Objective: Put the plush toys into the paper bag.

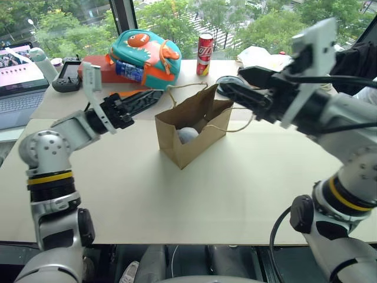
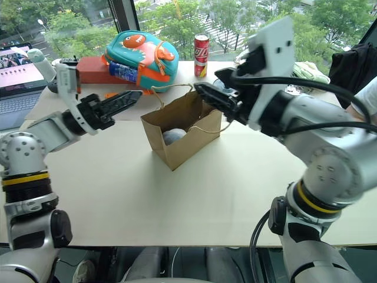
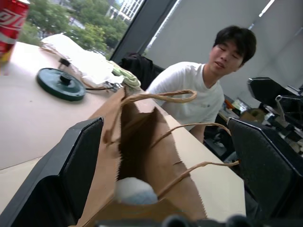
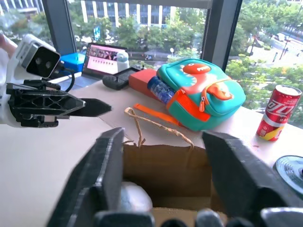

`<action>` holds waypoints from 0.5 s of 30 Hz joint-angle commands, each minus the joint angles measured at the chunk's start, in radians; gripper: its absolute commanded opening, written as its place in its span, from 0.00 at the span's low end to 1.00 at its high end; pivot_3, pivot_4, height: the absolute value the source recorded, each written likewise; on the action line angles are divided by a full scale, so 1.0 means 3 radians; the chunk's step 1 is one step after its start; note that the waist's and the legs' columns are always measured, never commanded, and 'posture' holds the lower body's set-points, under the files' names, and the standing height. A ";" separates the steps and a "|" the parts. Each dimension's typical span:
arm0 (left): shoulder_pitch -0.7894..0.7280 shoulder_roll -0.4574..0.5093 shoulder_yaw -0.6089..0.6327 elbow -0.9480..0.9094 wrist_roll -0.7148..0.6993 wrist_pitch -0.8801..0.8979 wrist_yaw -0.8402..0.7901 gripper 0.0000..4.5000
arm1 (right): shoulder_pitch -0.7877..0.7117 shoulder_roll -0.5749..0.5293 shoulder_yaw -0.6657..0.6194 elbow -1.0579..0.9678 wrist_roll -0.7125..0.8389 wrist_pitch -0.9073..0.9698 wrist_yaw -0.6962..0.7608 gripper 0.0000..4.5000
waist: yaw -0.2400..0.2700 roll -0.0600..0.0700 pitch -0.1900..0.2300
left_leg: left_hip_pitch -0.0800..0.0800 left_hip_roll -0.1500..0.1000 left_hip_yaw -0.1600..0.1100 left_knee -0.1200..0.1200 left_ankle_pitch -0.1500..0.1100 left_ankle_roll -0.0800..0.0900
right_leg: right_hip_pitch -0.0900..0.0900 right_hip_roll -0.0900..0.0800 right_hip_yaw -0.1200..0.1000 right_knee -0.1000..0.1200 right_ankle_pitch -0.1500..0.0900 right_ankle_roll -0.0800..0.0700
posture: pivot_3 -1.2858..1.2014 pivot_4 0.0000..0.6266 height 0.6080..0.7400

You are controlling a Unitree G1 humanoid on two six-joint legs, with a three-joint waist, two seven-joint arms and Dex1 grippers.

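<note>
The grey-blue toy (image 1: 187,135) is seen inside the paper bag (image 1: 189,137) standing mid-counter (image 1: 177,200), the red toy's place cannot be told, and the left hand (image 1: 136,102) and right hand (image 1: 238,82) are held spread and empty beside it.

Pale table (image 1: 177,194); paper bag (image 1: 191,132), backpack (image 1: 144,56), can (image 1: 204,54).

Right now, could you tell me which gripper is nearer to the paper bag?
Right. The right gripper hangs just above the paper bag at its far right corner, over the handles. The left gripper sits a little off its left side.
</note>
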 commanded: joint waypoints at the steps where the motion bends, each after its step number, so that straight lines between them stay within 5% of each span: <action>1: 0.0225 0.0147 -0.0128 -0.0128 0.0162 -0.0216 -0.0270 1.00 | 0.0061 -0.0091 -0.0408 -0.0181 0.0496 0.0179 0.0268 0.23 | 0.0001 0.0000 0.0000 | 0.0001 0.0000 0.0002 0.0000 0.0000 0.0000 | 0.0000 0.0000 0.0000 0.0000 0.0000 0.0000 | 0.52 0.24 0.99; 4: 0.0411 0.0183 -0.0363 -0.0199 0.0338 -0.0392 -0.0463 1.00 | 0.0335 -0.0290 -0.0549 -0.0265 0.0969 0.0182 0.0605 0.00 | 0.0012 0.0000 0.0001 | 0.0003 0.0000 0.0003 -0.0001 0.0000 0.0000 | 0.0001 0.0000 0.0001 -0.0001 -0.0001 -0.0001 | 0.52 0.24 0.99; 10: 0.0639 0.0319 -0.0735 -0.0182 0.0753 -0.0865 -0.0874 1.00 | 0.1021 -0.0645 -0.0031 -0.0509 0.1281 -0.0048 0.0688 0.00 | 0.0003 0.0000 0.0001 | 0.0003 0.0002 0.0009 -0.0001 0.0000 0.0000 | 0.0004 0.0001 0.0003 -0.0008 -0.0002 -0.0003 | 0.52 0.24 0.99; 15: 0.0513 0.0333 -0.0816 0.0074 0.0961 -0.1109 -0.1057 1.00 | 0.1288 -0.0851 0.1088 -0.0316 0.0401 -0.0708 0.0184 0.00 | -0.0012 -0.0001 0.0002 | 0.0008 0.0004 0.0013 0.0000 0.0000 0.0000 | 0.0004 0.0002 0.0006 -0.0005 -0.0006 0.0000 | 0.52 0.24 0.99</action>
